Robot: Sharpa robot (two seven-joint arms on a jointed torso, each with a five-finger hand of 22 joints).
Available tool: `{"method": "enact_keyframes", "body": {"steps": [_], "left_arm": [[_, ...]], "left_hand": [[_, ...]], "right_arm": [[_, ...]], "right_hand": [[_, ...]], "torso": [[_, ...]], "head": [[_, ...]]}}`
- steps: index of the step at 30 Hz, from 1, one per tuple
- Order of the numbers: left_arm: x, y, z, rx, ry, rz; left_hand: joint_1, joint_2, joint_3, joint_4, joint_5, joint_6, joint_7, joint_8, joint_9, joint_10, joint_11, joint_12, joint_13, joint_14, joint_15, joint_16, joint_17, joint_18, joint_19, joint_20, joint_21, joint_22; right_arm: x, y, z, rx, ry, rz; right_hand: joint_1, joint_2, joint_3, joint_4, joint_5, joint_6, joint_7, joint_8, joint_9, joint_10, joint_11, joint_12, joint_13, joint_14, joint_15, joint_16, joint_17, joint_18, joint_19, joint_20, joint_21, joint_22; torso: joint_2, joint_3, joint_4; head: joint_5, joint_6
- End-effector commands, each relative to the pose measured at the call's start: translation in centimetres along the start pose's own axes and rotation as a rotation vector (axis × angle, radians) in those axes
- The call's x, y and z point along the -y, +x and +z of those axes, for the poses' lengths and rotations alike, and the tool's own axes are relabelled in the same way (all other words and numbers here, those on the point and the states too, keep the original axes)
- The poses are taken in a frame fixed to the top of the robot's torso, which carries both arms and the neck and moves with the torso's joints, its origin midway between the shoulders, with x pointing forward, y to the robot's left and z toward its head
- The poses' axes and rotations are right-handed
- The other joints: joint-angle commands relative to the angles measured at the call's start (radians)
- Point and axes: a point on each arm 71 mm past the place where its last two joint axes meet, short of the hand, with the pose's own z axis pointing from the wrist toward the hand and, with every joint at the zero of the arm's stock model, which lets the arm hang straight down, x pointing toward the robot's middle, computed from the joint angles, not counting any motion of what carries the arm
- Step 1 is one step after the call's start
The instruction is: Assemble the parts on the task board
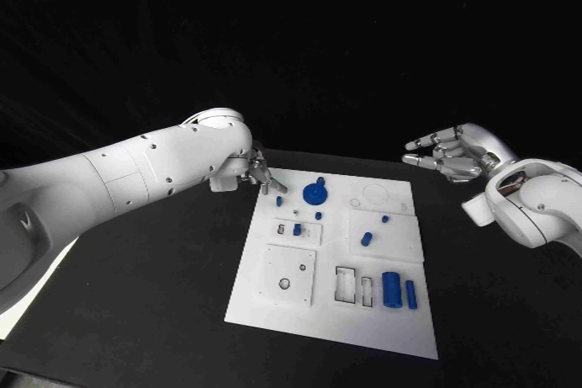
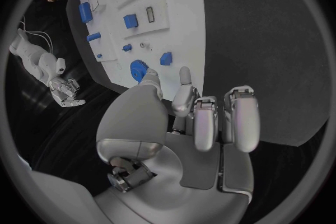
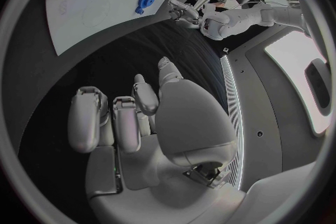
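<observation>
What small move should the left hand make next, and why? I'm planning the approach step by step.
Probably a short reach down toward the small blue block at the board's far left corner. The silver left hand hovers at the far left corner of the white task board with fingers apart, holding nothing, and the block is the closest part to its fingertips. The right hand sits off the board, also empty.

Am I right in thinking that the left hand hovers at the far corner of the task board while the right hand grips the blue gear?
Not quite. The right hand holds nothing; the head view shows it open over the black table, off the task board. The blue gear lies on the board. The left hand is at the far corner, as you say.
</observation>
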Motion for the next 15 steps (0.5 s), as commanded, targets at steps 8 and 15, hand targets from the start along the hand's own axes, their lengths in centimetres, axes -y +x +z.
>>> {"method": "enact_keyframes", "body": {"steps": [8, 15], "left_arm": [[0.9, 0.7, 0.5, -0.043, 0.02, 0.027], [1.4, 1.4, 0.8, -0.063, 0.025, 0.029]], "left_hand": [[0.002, 0.004, -0.008, -0.004, -0.002, 0.014, -0.002, 0.008, -0.003, 0.01, 0.0, 0.006, 0.004, 0.107, 0.0, 0.003, 0.263, -0.001, 0.043, 0.003, 0.006, 0.087], [0.02, 0.013, -0.009, -0.008, 0.0, 0.017, -0.004, 0.01, -0.006, 0.013, -0.001, 0.008, 0.005, 0.107, -0.001, 0.003, 0.263, -0.002, 0.043, 0.002, 0.007, 0.089]], "right_arm": [[-0.2, 0.3, 0.2, -0.011, -0.015, 0.002], [-0.2, 0.3, 0.2, -0.011, -0.015, 0.004]], "right_hand": [[-0.009, 0.002, -0.004, 0.0, 0.0, 0.001, 0.004, -0.004, -0.001, -0.004, 0.001, -0.001, 0.0, 0.08, -0.002, -0.005, 0.153, 0.01, -0.005, -0.001, -0.005, 0.0], [-0.009, 0.003, -0.005, 0.0, 0.001, 0.001, 0.004, -0.004, -0.001, -0.004, 0.001, 0.0, 0.0, 0.08, -0.002, -0.005, 0.153, 0.01, -0.004, -0.001, -0.005, 0.0]], "torso": [[-0.001, 0.0005, -0.0009], [-0.001, 0.0004, -0.0005]], "head": [[0.002, -0.003], [0.004, -0.004]]}}
